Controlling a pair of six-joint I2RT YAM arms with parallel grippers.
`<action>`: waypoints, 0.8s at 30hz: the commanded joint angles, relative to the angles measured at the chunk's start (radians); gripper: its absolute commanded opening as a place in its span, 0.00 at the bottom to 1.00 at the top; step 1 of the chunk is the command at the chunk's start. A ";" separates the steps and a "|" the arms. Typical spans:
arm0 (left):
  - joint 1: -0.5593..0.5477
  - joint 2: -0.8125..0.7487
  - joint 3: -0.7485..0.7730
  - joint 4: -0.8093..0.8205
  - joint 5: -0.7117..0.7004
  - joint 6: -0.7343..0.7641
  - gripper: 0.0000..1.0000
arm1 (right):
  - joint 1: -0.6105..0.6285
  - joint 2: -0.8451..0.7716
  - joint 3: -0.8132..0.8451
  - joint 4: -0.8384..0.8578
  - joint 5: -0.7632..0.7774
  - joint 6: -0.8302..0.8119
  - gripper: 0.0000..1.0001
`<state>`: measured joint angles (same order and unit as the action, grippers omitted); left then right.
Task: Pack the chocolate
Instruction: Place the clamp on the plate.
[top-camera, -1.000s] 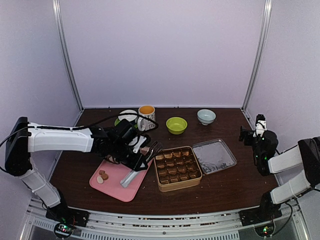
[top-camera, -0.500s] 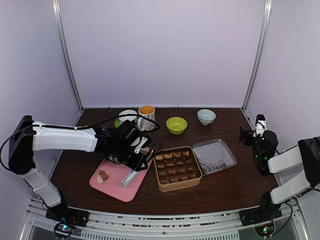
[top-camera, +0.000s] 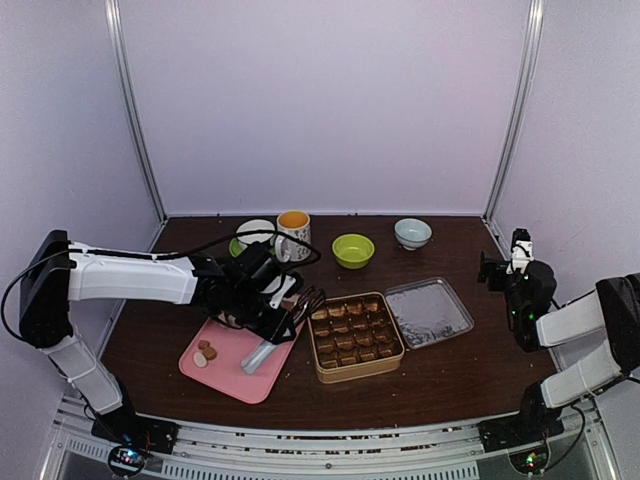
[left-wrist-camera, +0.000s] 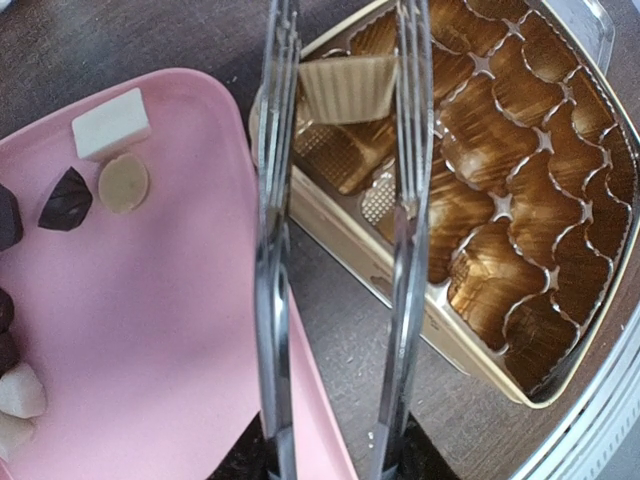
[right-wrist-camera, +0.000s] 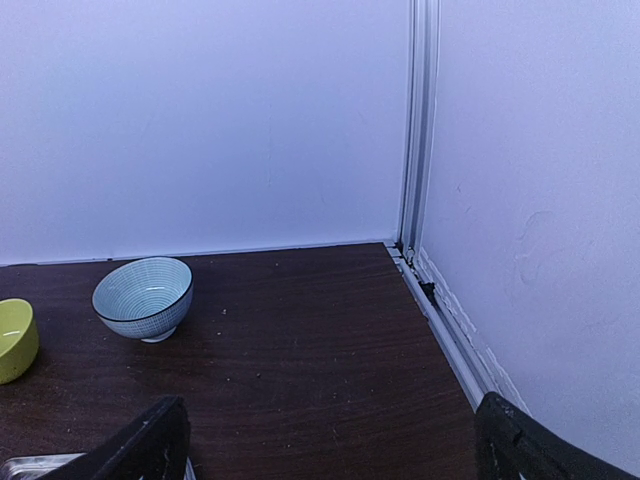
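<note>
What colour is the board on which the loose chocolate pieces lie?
The board is pink, seen best in the left wrist view.

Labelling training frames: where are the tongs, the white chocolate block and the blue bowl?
tongs (left-wrist-camera: 273, 300): left wrist view, metal arm.
white chocolate block (left-wrist-camera: 111, 122): left wrist view, top face.
blue bowl (right-wrist-camera: 143, 297): right wrist view, its middle.

One tan ridged square chocolate (left-wrist-camera: 347, 87) sits upper centre, level, between the tips of the metal tongs (left-wrist-camera: 272, 300). A white rectangular block (left-wrist-camera: 111, 123), tan round disc (left-wrist-camera: 124, 182) and dark angular piece (left-wrist-camera: 66, 197) lie clustered upper left on the pink tray (left-wrist-camera: 180, 330). Two cream pieces (left-wrist-camera: 15, 395) lie at the lower left edge.
</note>
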<state>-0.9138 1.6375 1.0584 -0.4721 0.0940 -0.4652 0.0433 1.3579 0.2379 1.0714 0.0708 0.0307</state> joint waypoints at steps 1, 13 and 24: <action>-0.004 0.013 0.026 0.034 0.024 0.008 0.35 | -0.006 0.001 0.010 0.022 -0.005 0.002 1.00; -0.004 0.008 0.021 0.033 0.024 0.004 0.40 | -0.006 0.001 0.009 0.022 -0.005 0.002 1.00; 0.002 -0.098 -0.041 0.004 -0.099 -0.045 0.37 | -0.006 0.001 0.010 0.022 -0.005 0.002 1.00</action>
<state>-0.9138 1.6325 1.0504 -0.4740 0.0704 -0.4759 0.0433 1.3579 0.2379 1.0714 0.0708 0.0307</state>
